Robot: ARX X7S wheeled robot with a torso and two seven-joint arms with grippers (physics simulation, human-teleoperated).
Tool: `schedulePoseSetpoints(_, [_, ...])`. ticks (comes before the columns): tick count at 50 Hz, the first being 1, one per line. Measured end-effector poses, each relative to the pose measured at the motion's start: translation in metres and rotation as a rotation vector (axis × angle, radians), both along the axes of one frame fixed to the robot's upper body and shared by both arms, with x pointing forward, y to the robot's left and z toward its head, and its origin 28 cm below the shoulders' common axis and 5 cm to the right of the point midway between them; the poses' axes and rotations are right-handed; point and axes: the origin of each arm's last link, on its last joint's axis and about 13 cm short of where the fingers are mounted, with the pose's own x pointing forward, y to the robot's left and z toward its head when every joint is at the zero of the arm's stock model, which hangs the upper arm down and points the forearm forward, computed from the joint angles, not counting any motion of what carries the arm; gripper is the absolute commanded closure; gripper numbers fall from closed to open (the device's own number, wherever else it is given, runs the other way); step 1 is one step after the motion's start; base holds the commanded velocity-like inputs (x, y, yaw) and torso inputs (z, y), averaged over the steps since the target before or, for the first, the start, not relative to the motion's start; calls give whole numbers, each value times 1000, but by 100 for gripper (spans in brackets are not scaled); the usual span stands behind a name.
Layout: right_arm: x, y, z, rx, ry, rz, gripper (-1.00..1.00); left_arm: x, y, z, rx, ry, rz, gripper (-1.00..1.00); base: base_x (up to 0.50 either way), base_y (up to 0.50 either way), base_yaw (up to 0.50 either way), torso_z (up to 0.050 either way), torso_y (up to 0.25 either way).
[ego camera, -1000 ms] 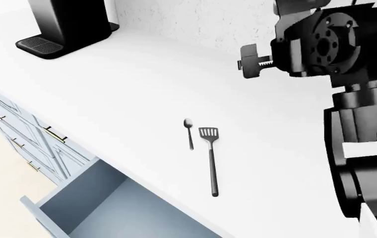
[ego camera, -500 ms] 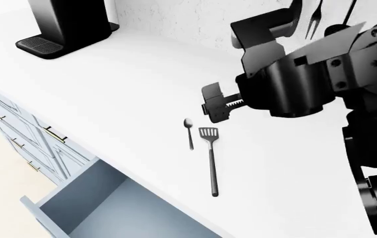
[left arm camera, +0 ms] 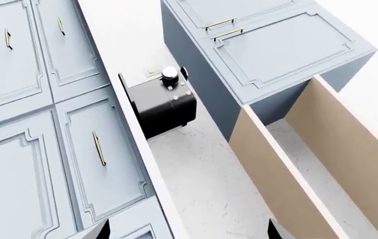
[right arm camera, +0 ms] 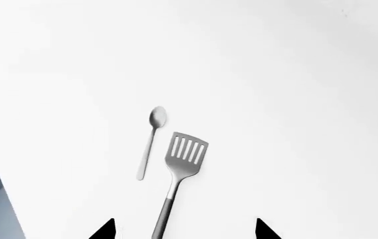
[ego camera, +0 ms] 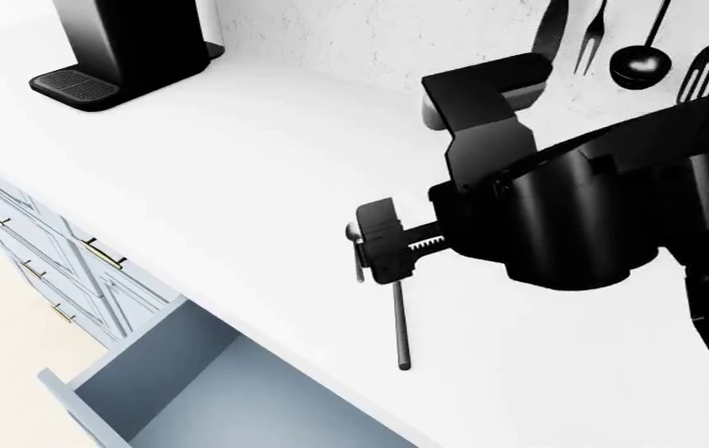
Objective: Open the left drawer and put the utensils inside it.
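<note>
The utensils lie side by side on the white counter [ego camera: 230,177]. In the right wrist view the short grey spoon [right arm camera: 150,142] sits beside the longer slotted spatula [right arm camera: 182,159]. My right gripper [right arm camera: 184,230] hangs open above them, its fingertips [right arm camera: 106,230] straddling the spatula handle without touching it. In the head view the right gripper [ego camera: 382,247] covers the spatula head and most of the spoon [ego camera: 357,269]; only the spatula handle [ego camera: 398,327] and a sliver of the spoon show. The left drawer [ego camera: 168,392] stands pulled open with a bare blue-grey inside. My left gripper [left arm camera: 187,230] is open and holds nothing.
A black coffee machine [ego camera: 118,47] stands at the counter's far left. Black utensils [ego camera: 641,47] hang on the back wall. Shut cabinet fronts with brass handles [ego camera: 31,252] run below the counter. The left wrist view shows cabinet doors [left arm camera: 89,164], a black box [left arm camera: 162,102] and tan panels [left arm camera: 295,164].
My right arm has swung down and to the left across the head view. Its gripper has gone from high at the right to directly over the utensils, hiding the spatula head.
</note>
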Motion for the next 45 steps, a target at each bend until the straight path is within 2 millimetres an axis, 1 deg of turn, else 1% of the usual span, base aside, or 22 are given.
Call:
schedulePoseSetpoints(12, [-7,-3,-19,25,48,-35,-100,0,1,0,-3,0,7,-100,0,0,0,0,0])
schedulePoseSetpoints(28, [-19,-3,-41,27,100,-29,-100,0,2,-2,-9,1,13,-100,0,0,0,0,0])
schedulePoseSetpoints(45, [-9,-8,-48,61,100,-62,-100,2,2,-4,-14,6,16,-100,0,0,0,0,0])
